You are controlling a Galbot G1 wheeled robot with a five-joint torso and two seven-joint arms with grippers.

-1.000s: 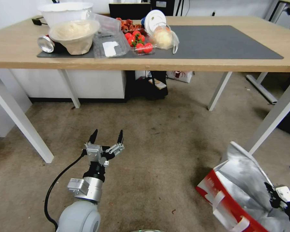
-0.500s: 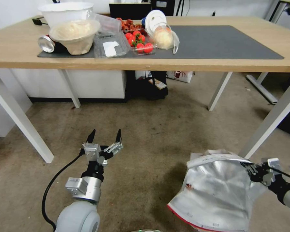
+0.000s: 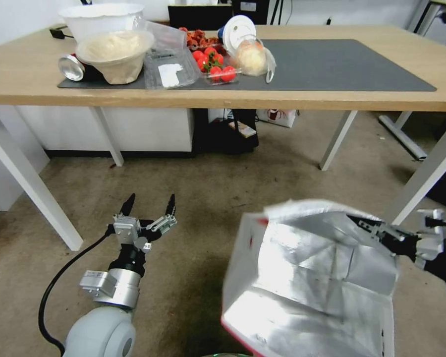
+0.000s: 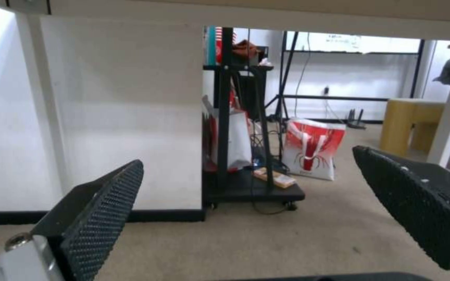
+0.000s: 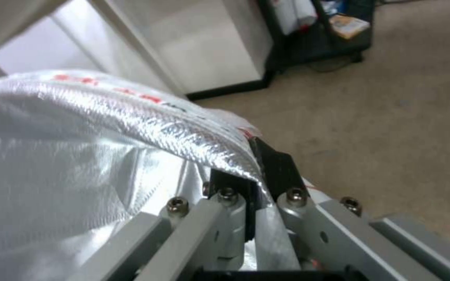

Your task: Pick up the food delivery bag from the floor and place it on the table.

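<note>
**— What have you got, and how do you carry it well?**

— My right hand (image 3: 369, 229) is pinched together on the rim of the large boxy red-and-white food delivery bag with silver foil lining (image 3: 312, 277); in the right wrist view the foil edge sits clamped between the black pads (image 5: 274, 168). The bag hangs off the carpeted floor (image 3: 233, 198), low on my right. I judge the grip thin, just one wall of the rim, so I should lift slowly and steadily, clear the edge, and avoid swinging.

**— Which way does it point?**

— Its open mouth is tipped up toward my head, foil inside showing, with the red outside along the lower edge. Its long axis seems to run slanted from the pinched rim down toward me.

**— And the other arm?**

— My left hand (image 3: 148, 210) hovers low over the floor, fingers spread apart, empty.

**— The goal?**

— The long light-wood table on white legs with a dark grey mat (image 3: 332, 99) stands well beyond and above.
</note>
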